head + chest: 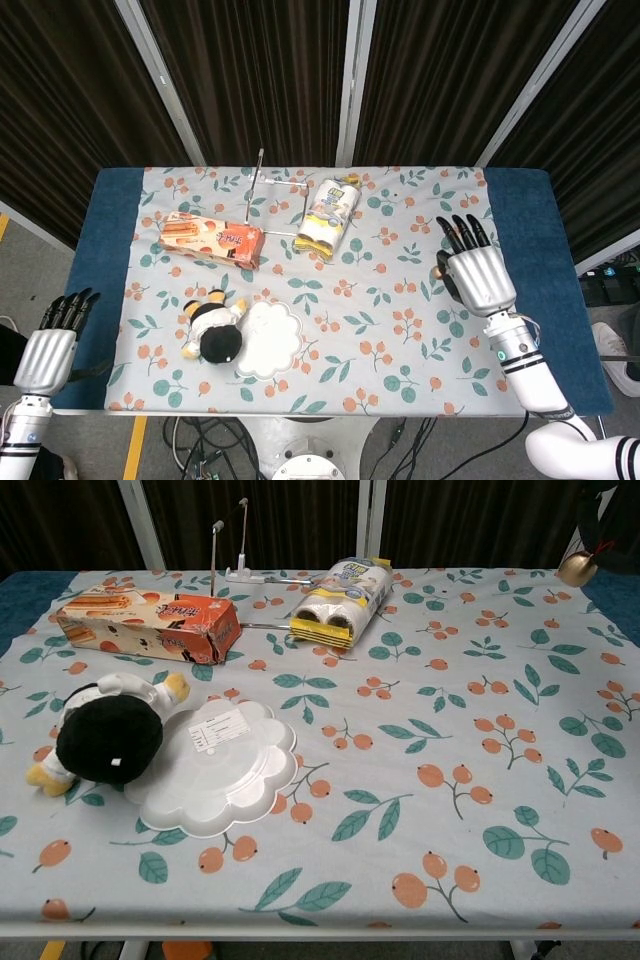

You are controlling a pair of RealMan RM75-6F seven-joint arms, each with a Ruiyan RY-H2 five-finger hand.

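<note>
While my right hand (477,277) hovers over the right side of the counter (400,330) with its fingers (462,232) spread and straight, it holds a small brass-coloured bell at its thumb side, which shows in the chest view, at the top right corner. Well off from those fingers, toward my left, lies the yellow-and-white plastic pack of rolls (328,216), touching a thin wire stand (262,178). Further left sit the orange cardboard biscuit box (211,238), the black-and-white plush toy (213,327) and the white scalloped plastic plate (269,340). My left hand (52,345) hangs beyond the counter's left edge, fingers loosely apart, holding nothing.
</note>
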